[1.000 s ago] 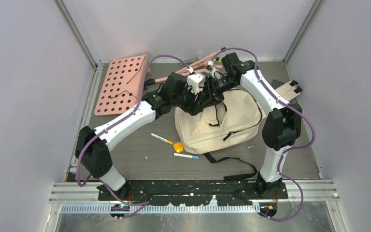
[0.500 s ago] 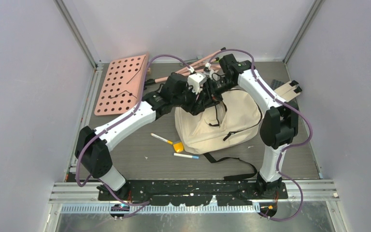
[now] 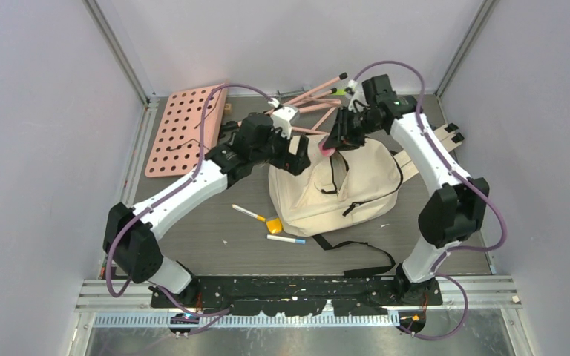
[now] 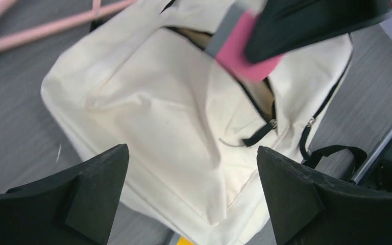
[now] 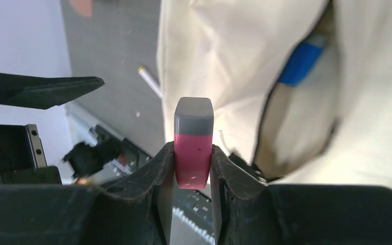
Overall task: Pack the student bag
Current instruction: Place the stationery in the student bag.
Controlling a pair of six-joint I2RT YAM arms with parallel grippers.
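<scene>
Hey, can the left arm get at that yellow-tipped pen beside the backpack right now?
Probably yes. The left pincer is open and empty over the student bag, and the pen lies uncovered on the table near that arm, nothing across it.

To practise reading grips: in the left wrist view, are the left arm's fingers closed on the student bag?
No: the left gripper has its fingers wide apart above the student bag, gripping nothing.

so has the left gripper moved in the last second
yes, the left gripper has shifted only slightly, still above the cream cloth backpack, jaws open
</scene>
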